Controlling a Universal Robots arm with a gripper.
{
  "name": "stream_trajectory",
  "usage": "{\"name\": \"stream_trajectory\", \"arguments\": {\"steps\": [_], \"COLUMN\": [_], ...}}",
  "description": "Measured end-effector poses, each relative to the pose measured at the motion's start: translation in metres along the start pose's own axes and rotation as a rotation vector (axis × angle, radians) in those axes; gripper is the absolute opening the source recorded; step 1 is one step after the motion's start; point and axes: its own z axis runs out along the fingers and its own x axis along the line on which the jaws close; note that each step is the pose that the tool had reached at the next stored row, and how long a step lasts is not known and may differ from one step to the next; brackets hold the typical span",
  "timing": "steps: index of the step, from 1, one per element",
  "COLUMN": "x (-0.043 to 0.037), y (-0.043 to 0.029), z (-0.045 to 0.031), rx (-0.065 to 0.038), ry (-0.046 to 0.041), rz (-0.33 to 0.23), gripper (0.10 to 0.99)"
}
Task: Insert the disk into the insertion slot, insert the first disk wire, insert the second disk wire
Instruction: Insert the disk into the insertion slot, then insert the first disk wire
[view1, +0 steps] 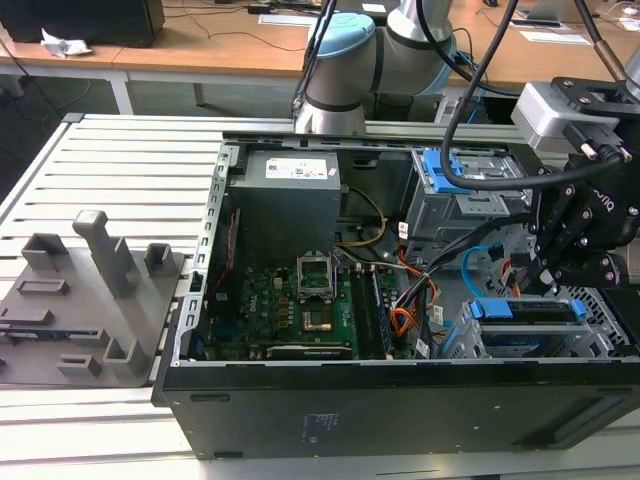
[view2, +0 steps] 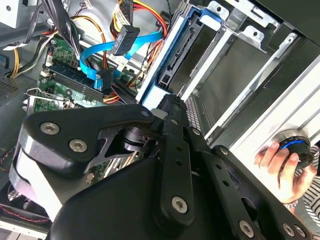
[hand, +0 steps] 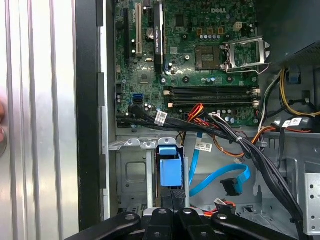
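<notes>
I judge the disk (hand: 170, 169) nearly home in the insertion slot (hand: 131, 172), at the case's 4 o'clock corner in the exterior view. My gripper (hand: 177, 195), fingers pressed together, meets its edge. The first disk wire (view2: 125, 39) and second disk wire (view2: 95, 55) hang unplugged.

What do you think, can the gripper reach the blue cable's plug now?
Probably yes: the plug of the blue cable lies uncovered beside the gripper, though black cables run close by.
</notes>
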Motion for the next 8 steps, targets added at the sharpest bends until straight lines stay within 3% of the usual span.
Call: {"name": "stream_trajectory", "arguments": {"steps": [7, 8], "x": [0.0, 0.0], "y": [-0.0002, -0.0002], "z": [0.0, 0.0], "rx": [0.0, 0.0], "ry": [0.0, 0.0], "rz": [0.0, 0.0], "gripper": [0.114, 0.173]}}
